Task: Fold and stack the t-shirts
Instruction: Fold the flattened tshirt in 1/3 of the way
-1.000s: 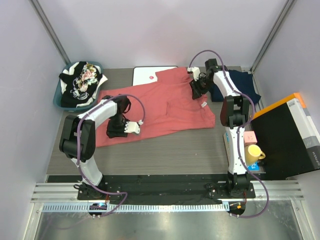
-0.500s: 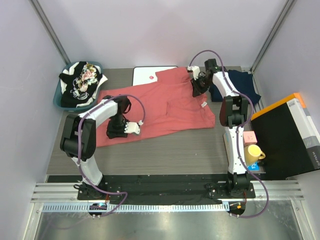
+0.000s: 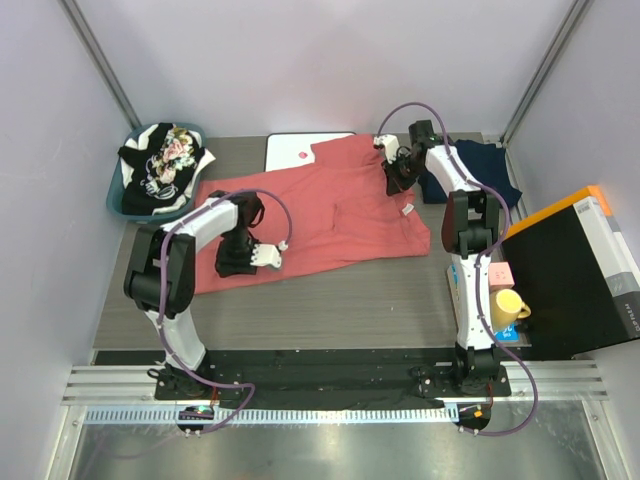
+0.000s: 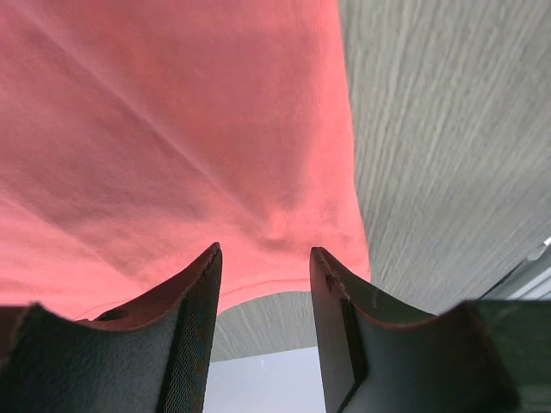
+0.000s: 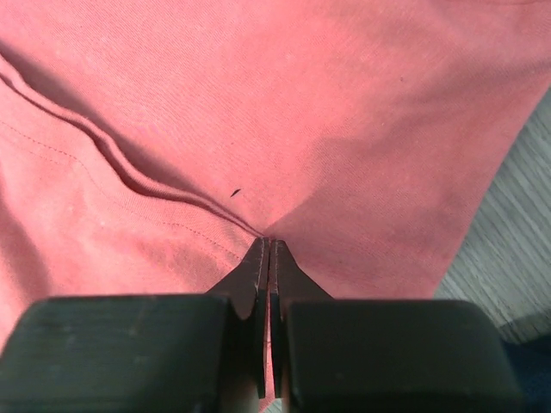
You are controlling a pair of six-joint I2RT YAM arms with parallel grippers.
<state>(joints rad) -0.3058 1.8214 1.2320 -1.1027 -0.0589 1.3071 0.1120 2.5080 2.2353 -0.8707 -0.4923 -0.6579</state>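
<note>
**Top external.** We list one coral t-shirt, spread slantwise across the middle of the tabletop. Its far edge overlaps a white board. The left gripper sits at the shirt's near-left hem. The right gripper sits at its far-right edge, just beside a navy t-shirt. Black and floral t-shirts are heaped in a basket at far left.

**Left wrist.** The jaws are released and stand apart above the coral hem, with nothing between them.

**Right wrist.** The jaws are clenched on a thin pinch of coral cloth, and creases run out from the nip.

**Risks, as we judge them.** So small a pinch could slip out under a pull. The left jaws could close beside the hem or catch only a wrinkle, so the fold would go askew. A drag to the right might ruck the navy shirt.

**Surface and room.** The tabletop is grey with a wood grain. The walls are pale lilac with metal corner posts. A yellow mug, a pink box and a black case stand at near right.
</note>
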